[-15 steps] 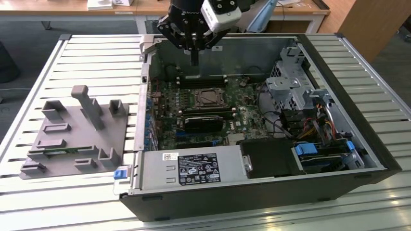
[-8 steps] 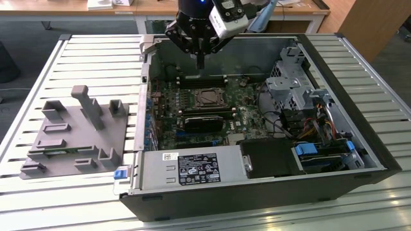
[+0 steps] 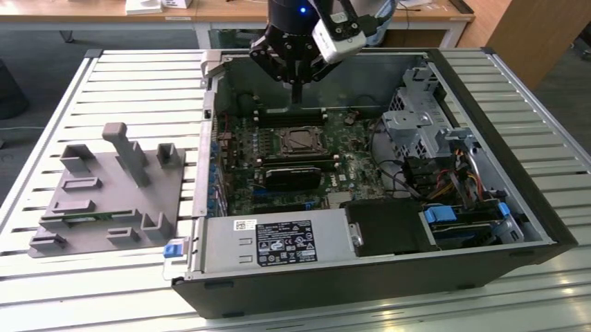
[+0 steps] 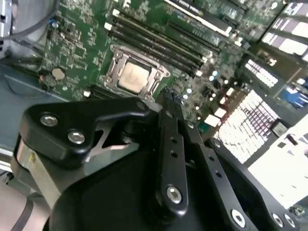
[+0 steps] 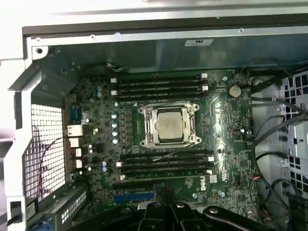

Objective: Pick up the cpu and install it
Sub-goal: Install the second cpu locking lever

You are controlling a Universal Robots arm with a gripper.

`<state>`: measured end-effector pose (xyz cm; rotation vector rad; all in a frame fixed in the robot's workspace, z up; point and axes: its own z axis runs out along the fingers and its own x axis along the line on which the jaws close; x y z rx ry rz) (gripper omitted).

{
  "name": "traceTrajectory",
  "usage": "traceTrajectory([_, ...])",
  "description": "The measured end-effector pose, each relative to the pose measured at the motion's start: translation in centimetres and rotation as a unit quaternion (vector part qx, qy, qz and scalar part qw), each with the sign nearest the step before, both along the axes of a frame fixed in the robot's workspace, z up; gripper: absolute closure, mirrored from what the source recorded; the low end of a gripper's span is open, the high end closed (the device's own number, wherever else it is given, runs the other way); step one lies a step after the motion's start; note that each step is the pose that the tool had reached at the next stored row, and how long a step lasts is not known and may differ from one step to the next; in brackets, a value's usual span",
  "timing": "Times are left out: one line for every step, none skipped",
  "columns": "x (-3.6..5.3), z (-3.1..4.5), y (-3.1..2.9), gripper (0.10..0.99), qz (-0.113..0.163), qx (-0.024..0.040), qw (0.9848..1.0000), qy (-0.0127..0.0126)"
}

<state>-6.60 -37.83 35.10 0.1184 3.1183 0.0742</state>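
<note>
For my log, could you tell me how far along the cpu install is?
Looks done: the cpu already sits in its socket frame on the motherboard, seen in both wrist views. In hand: nothing visible; the gripper hangs above the open case, fingers together. Left: whether the socket is latched cannot be told.

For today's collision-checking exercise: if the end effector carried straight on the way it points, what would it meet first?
Probably the motherboard, near the memory slots beside the cpu, not the chip itself; the end effector points down there, though depth is unclear.
</note>
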Motion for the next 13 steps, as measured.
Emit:
traceTrajectory([0.01, -0.09, 0.02, 0.980, 0.000, 0.0028, 1.0000, 0.0001])
traceTrajectory([0.03, -0.18, 0.04, 0.980, 0.000, 0.0061, 1.0000, 0.0001])
traceTrajectory([0.06, -0.27, 0.05, 0.980, 0.000, 0.0098, 1.0000, 0.0001])
traceTrajectory([0.10, -0.39, 0.06, 0.980, 0.000, 0.0131, 0.9999, 0.0000])
traceTrajectory([0.19, -0.55, 0.06, 0.980, 0.000, 0.0149, 0.9999, 0.0000])
traceTrajectory([0.31, -0.72, 0.06, 0.980, 0.000, 0.0156, 0.9999, 0.0001])
traceTrajectory([0.48, -0.91, 0.06, 0.980, 0.000, 0.0157, 0.9999, 0.0001])
traceTrajectory([0.61, -1.09, 0.06, 0.980, 0.000, 0.0158, 0.9999, 0.0002])
traceTrajectory([0.72, -1.27, 0.06, 0.980, 0.000, 0.0158, 0.9999, 0.0002])
traceTrajectory([0.83, -1.46, 0.07, 0.980, 0.000, 0.0158, 0.9999, 0.0003])
traceTrajectory([0.90, -1.63, 0.08, 0.980, 0.000, 0.0158, 0.9999, 0.0003])
traceTrajectory([0.95, -1.81, 0.09, 0.980, 0.000, 0.0157, 0.9999, 0.0004])
traceTrajectory([0.99, -1.99, 0.10, 0.980, 0.000, 0.0157, 0.9999, 0.0005])
